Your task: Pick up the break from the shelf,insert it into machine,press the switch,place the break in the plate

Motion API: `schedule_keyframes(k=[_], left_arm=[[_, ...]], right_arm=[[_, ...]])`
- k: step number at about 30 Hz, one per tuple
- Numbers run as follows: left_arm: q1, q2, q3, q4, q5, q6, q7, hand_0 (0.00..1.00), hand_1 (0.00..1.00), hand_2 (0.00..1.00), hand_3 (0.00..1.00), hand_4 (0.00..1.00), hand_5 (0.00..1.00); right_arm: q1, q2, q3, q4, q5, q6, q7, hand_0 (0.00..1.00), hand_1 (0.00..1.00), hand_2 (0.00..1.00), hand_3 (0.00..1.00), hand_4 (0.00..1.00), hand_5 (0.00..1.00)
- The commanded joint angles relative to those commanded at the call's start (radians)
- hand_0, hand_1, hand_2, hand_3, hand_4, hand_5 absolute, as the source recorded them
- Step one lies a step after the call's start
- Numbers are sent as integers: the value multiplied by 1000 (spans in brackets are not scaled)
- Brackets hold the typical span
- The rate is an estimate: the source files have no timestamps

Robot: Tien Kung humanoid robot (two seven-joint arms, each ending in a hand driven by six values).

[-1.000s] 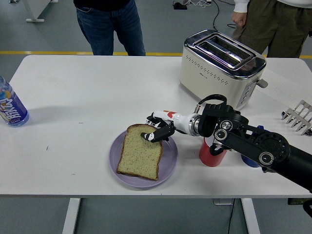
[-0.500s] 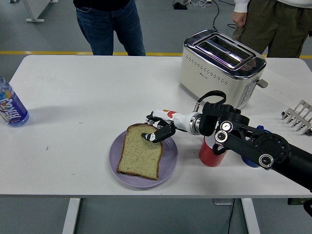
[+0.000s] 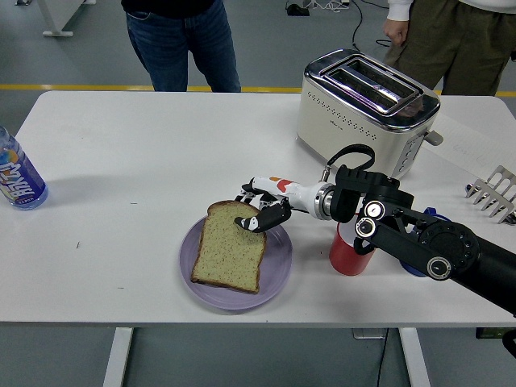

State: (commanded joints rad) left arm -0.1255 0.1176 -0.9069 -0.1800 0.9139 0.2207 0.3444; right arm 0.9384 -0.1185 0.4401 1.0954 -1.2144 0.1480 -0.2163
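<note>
Bread slice (image 3: pixel 230 257) lies on the purple plate (image 3: pixel 278 278), top edge pinched by the right robot hand (image 3: pixel 260 214).

Bread (image 3: pixel 230 256) tan, speckled; plate (image 3: pixel 276 278) lilac; toaster (image 3: pixel 367 113) cream, chrome top; cup (image 3: pixel 348 256) red.

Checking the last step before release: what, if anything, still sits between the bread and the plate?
Nothing visible. The bread already lies on the purple plate, with the right hand gripping its upper right corner. The red cup stands beside the plate, apart from it.
</note>
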Motion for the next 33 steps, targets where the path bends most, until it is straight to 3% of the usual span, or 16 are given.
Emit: schedule_keyframes(k=[2, 7, 8, 14, 33], left_arm=[[2, 0, 0, 0, 0, 0, 0, 633, 491, 469, 540, 333, 805], [3, 0, 1, 0, 0, 0, 0, 633, 491, 469, 540, 333, 805], [3, 0, 1, 0, 0, 0, 0, 633, 491, 471, 540, 333, 805], [5, -1, -1, 0, 2, -1, 1, 633, 491, 471, 540, 333, 804], [4, 0, 4, 0, -6, -1, -1, 633, 491, 471, 540, 332, 803]], right_arm=[[-3, -1, 0, 0, -8, -1, 4, 729, 715, 697, 731, 656, 166], [-5, -4, -1, 2, -32, -1, 11, 729, 715, 697, 731, 656, 166], [-6, -5, -1, 2, -35, -2, 13, 783, 764, 738, 772, 674, 177], [-7, -5, 5, -2, -75, -22, 33, 819, 792, 757, 801, 691, 182], [-8, -15, 26, 10, -98, -46, 48, 837, 804, 777, 814, 720, 178]])
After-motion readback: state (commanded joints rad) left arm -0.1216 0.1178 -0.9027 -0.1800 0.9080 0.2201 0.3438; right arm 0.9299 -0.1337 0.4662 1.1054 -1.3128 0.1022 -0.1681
